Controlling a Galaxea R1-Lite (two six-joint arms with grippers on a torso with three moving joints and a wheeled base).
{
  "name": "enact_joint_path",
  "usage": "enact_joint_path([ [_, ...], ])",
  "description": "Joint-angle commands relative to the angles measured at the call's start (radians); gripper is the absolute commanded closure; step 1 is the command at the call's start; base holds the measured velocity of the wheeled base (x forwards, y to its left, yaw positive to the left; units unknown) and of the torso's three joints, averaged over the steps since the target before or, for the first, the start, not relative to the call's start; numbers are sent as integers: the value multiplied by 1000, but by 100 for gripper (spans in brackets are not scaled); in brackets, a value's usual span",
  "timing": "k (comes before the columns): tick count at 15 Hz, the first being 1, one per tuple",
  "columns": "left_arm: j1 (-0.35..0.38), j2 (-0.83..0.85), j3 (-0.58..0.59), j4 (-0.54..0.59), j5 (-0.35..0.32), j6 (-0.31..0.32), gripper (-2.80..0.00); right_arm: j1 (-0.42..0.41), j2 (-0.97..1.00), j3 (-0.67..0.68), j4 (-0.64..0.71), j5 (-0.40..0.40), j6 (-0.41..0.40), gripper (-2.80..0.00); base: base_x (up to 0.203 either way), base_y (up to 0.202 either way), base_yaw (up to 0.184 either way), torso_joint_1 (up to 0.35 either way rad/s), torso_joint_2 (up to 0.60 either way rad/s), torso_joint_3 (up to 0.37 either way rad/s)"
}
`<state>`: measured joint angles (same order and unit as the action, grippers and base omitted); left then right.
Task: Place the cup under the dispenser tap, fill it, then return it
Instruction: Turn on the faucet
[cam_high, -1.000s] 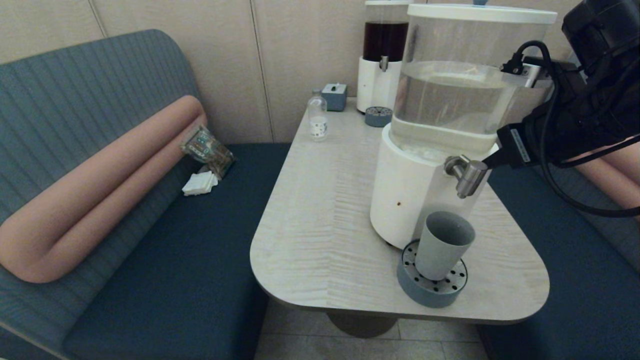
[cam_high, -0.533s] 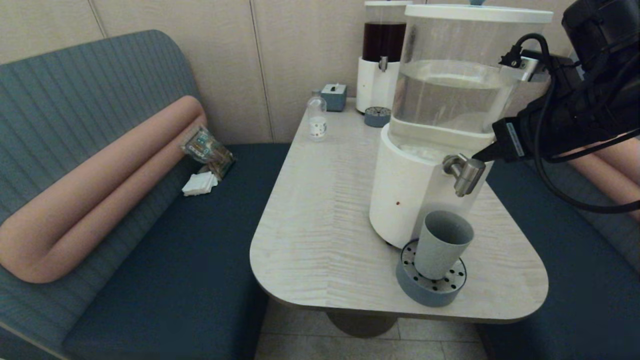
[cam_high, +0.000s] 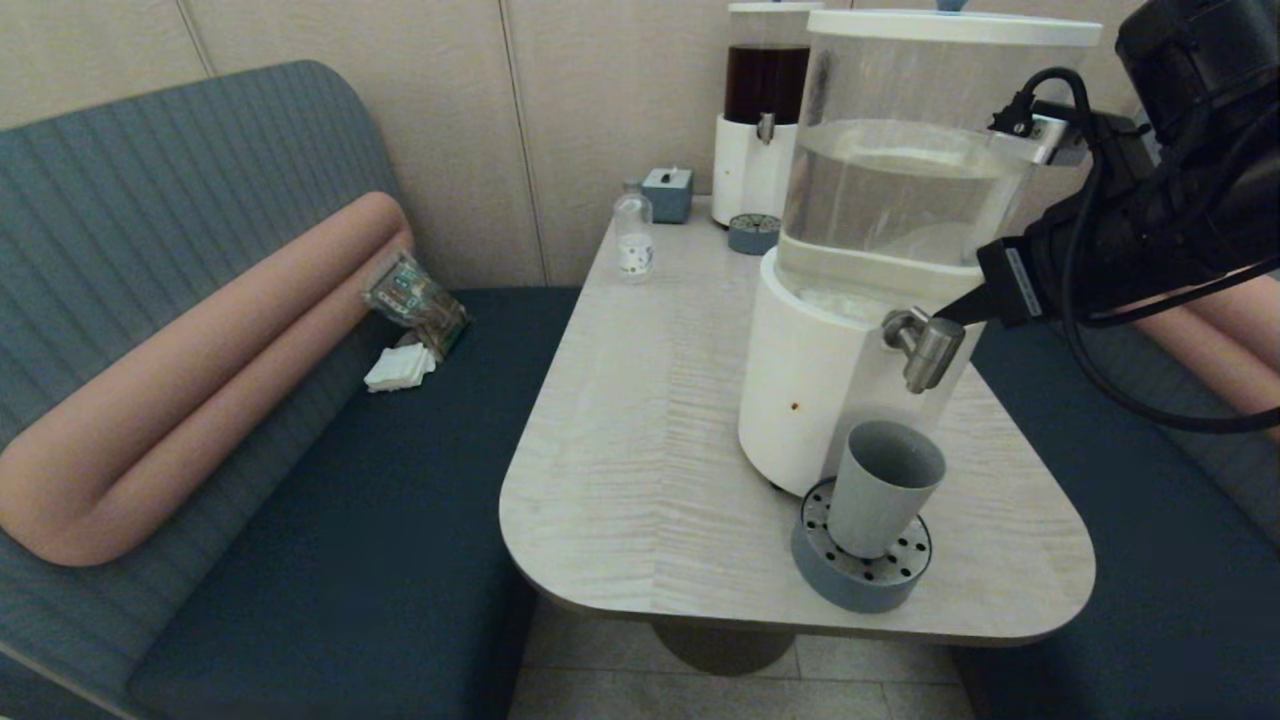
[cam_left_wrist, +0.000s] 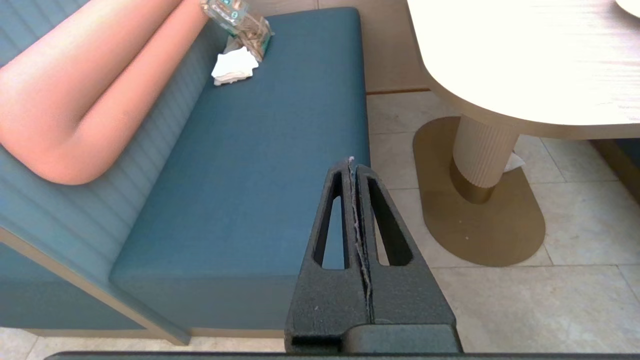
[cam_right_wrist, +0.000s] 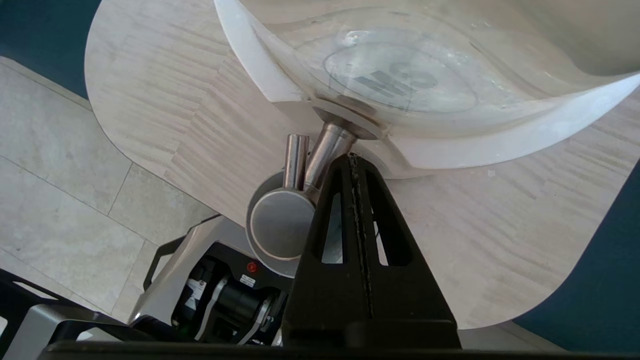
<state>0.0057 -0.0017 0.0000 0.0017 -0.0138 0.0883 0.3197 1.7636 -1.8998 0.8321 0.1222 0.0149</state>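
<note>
The cup (cam_high: 884, 487), a plain matte grey-blue tumbler tapering toward its base and with no handle, is standing upright on the round perforated drip tray (cam_high: 858, 575) near the front edge of the table (cam_high: 640, 440), directly below the dispenser tap (cam_high: 924, 346). Its inside is showing only the same flat grey, and whether any liquid is in it cannot be told. The tap is a stubby brushed-metal spigot with a cylindrical spout pointing down, projecting from the white base of the large dispenser (cam_high: 810, 380), whose clear tank is sitting a little over half full. The right gripper (cam_right_wrist: 354, 159) is reaching in from the right with its 2 fingers pressed together, holding nothing, the tip resting against the tap's stem. The left gripper (cam_left_wrist: 351, 161) is hanging off the table over the blue bench (cam_left_wrist: 250, 175), fingers likewise closed and empty.
</note>
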Motion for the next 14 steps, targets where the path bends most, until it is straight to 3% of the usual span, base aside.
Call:
enact_joint_path([
  [1,0,2,0,0,0,1,0,12,-4,1,5,4,0,0,0,0,0,0,0,0],
  [14,0,2,0,0,0,1,0,22,-10,21,2,-10,-190,0,0,0,0,0,0,0],
])
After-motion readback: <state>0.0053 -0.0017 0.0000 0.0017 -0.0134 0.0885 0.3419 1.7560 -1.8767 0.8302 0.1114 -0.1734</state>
